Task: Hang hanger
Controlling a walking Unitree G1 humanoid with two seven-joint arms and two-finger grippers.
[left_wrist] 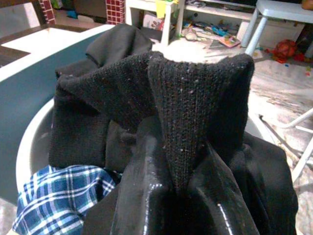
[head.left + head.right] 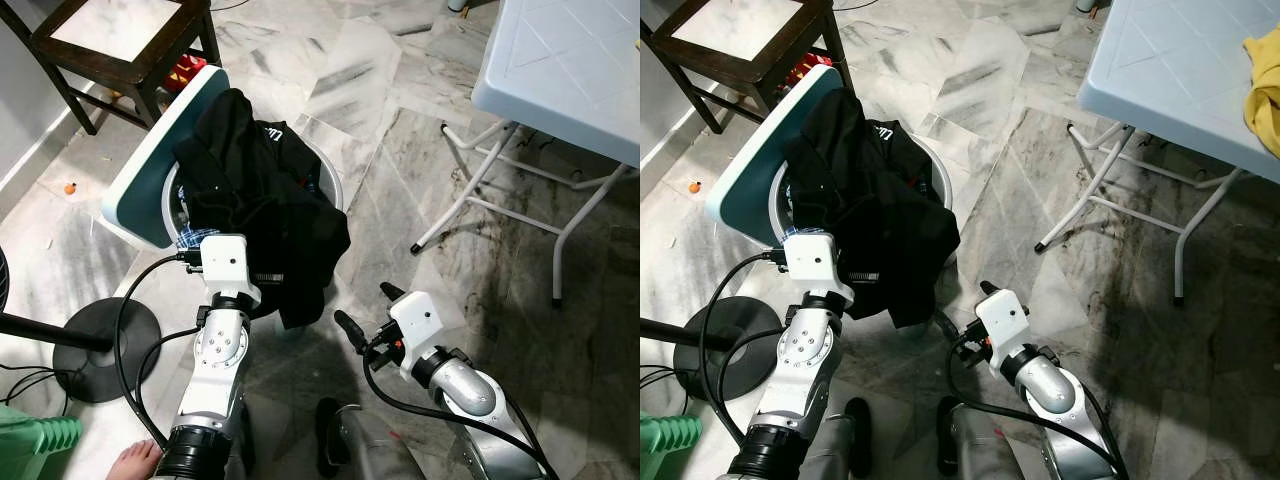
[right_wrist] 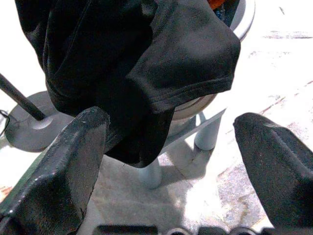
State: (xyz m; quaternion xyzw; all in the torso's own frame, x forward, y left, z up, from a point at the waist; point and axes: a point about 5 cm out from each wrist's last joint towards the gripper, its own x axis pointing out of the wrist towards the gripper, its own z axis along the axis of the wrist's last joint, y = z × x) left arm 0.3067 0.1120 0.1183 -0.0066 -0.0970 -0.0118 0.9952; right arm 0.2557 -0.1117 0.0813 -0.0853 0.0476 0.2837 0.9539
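No hanger is making itself plain from where I'm standing; if there is one, the heap of dark clothing is covering it. The left hand (image 1: 186, 205) is pressing its glossy black fingers (image 1: 146, 200) together on a fold of black knitted garment (image 1: 195, 107), and the cloth is hiding the fingertips completely. That garment is spilling out of a round white laundry basket (image 2: 335, 185), draping over the rim and hanging down toward the marble floor (image 2: 380, 120). Deeper in the basket a blue plaid cloth (image 1: 58, 196) is peeking out beneath the black pile (something orange is showing at the rim too, too small to name). A teal-and-white panel (image 2: 150, 160) is standing up beside the basket.

The right hand (image 3: 171, 161) is hovering low beside the basket with its two fingers spread wide, gripping nothing, the drooping black hem just ahead of them. A fan base (image 2: 105, 350) with its dark pole is standing on the floor nearby, partly cut off at the edge. A white folding tabletop (image 2: 1180, 80) is carrying a yellow cloth (image 2: 1265, 80), half out of frame. A person's bare foot (image 2: 135, 462) is poking in at the bottom.
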